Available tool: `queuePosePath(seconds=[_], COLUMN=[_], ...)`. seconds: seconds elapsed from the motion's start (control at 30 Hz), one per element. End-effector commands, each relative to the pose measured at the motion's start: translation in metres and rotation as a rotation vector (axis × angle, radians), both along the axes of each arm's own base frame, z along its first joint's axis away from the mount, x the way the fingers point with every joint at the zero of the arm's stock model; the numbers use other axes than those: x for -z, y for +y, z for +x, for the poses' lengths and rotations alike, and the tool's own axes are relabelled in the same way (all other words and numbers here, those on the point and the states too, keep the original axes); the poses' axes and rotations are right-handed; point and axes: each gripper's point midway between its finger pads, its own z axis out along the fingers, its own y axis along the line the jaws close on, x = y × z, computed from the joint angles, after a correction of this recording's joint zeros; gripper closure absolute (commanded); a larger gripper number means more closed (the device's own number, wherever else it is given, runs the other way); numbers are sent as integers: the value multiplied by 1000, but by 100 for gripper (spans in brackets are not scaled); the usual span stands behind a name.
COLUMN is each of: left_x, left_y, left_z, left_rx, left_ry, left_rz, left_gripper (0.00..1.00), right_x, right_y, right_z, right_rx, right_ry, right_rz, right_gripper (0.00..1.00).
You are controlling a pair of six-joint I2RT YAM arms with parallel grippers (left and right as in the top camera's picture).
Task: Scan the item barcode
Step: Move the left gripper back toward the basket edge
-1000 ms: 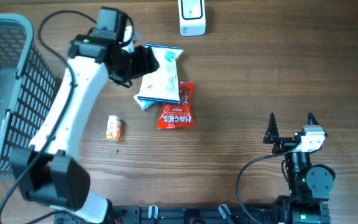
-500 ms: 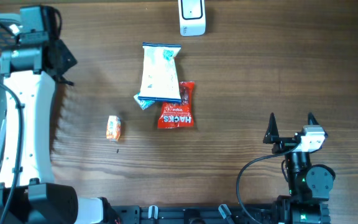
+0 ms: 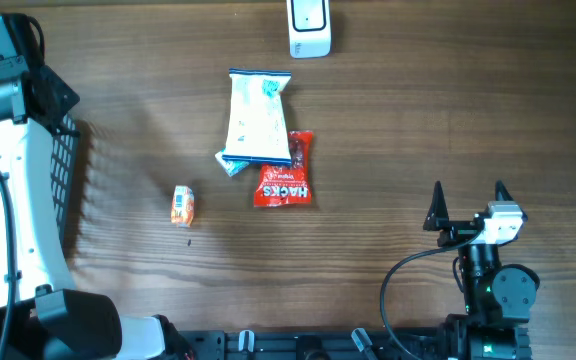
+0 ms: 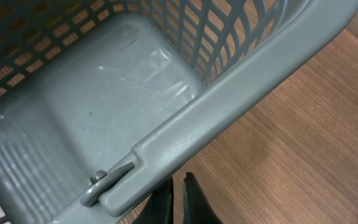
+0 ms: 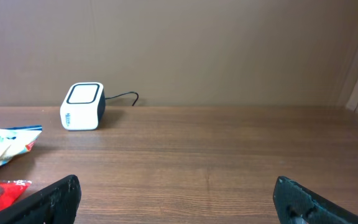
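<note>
Left gripper [image 4: 178,200]: jaws shut tip to tip, nothing held. The rim of the grey plastic basket [image 4: 241,87] runs just ahead of them, with the wooden table [image 4: 303,143] below.

Right gripper [image 5: 178,198]: jaws spread wide, empty. The white scanner [image 5: 82,106] stands well ahead of these jaws, to their left.

The blue-and-white packet [image 3: 258,118] touches the red snack packet [image 3: 285,175]. Both lie ahead-left of the right jaws, well apart from either gripper. A small orange packet [image 3: 182,205] lies alone, nearer the left arm.
</note>
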Motion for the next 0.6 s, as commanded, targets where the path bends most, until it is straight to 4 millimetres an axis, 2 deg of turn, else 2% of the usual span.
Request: queuePosePath(seconds=[0.0,0.1,0.17,0.3,0.33,0.37,0.4,0.43,0.47,0.57], left_x=[-1,-7,-19,-70,-84,-98,-108,-114,-118,-116], left_y=[-3,-7,-19,-60,-71,-82,-89,-96,-100,-107], left_z=[6,5,5,-5,-11,-20,-30,-41,-53,-86], left_rx=[19,32,69,203,241,275,297,313,319,312], left_ry=[-24,-45,-92,-268,-313,-354,-379,-392,-394,-352], left_rz=[-30,-43,-74,-147,-165,-179,-188,-199,-206,-221], left_gripper=[96,96,96,96,91,73,44,9,0,0], right_x=[-1,-1,-1,-1,-1,-1,-1,-1,-1,-1], right_y=[-2,-2,-2,-2,-2,-2,-2,-2,-2,-2], right_z=[0,0,0,0,0,0,0,0,0,0], right_rx=[9,9,9,9,9,9,9,9,9,9], right_ry=[-5,-5,-5,-5,-5,-5,-5,-5,-5,-5], right_rz=[-14,-13,-13,-14,-13,-13,-14,-13,-13,-13], right_gripper=[0,0,0,0,0,0,0,0,0,0])
